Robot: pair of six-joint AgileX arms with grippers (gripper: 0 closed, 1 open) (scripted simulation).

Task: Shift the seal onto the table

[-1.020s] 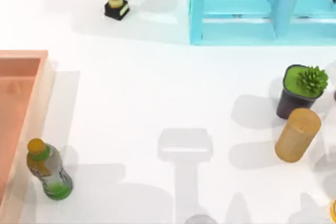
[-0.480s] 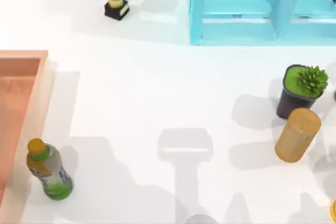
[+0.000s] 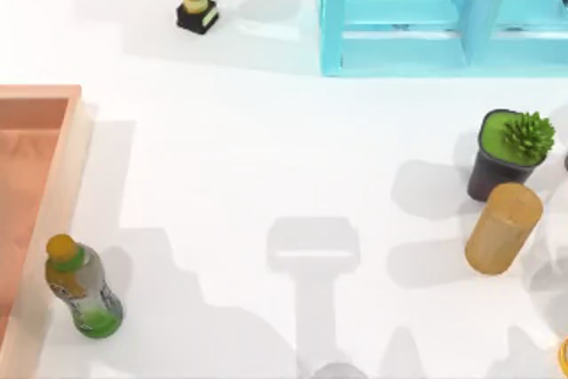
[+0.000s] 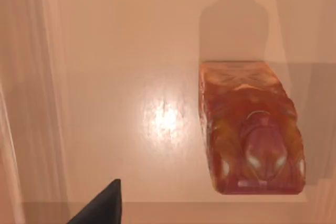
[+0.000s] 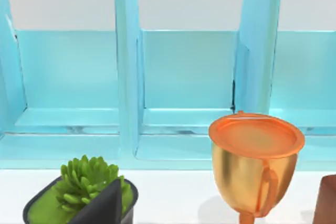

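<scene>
You're on approach: left gripper (image 4: pixel 100 205) above the red-topped tan wooden seal (image 4: pixel 251 129) in the orange-brown wooden tray (image 4: pixel 105 77), claw opening can't tell; descend and grasp next.

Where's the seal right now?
The left wrist view shows the seal lying on the wooden tray's floor, below the left hand.

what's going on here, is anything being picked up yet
Nothing is held yet. The left wrist view looks down on the seal, which lies on the floor of the wooden tray at the table's left side. A dark fingertip of the left gripper shows at the edge of that view, clear of the seal. The right wrist view faces a plant, a gold cup and a blue rack. A bottle stands by the tray.
</scene>
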